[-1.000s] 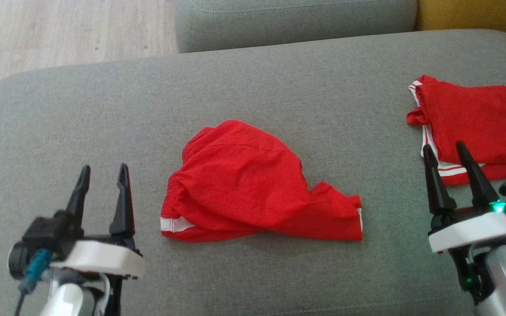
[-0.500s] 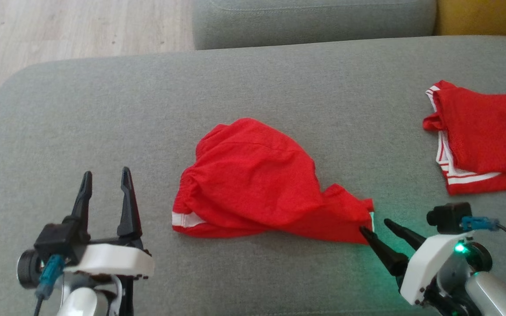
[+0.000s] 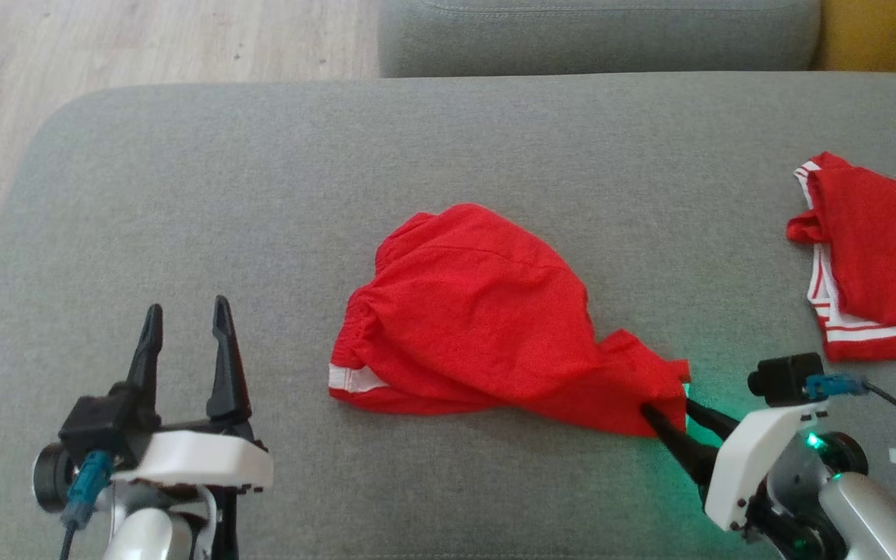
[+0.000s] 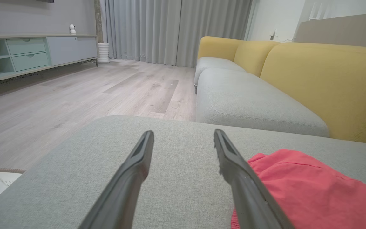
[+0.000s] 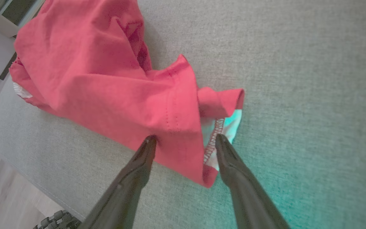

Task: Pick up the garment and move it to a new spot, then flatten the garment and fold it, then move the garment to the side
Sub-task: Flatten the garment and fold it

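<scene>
Red garment (image 3: 479,311): thin, limp, light; pinch at hem corner (image 5: 216,127). Right hand (image 3: 667,406) wide open astride it, nothing gripped; left hand (image 3: 187,305) open, empty.

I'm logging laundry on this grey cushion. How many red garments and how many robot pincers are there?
Red fabric garments with white trim: 2 (crumpled garment at centre, flatter garment at the right edge)
Dark two-fingered pincers: 2 (left pincer, right pincer)
Total: 4
</scene>
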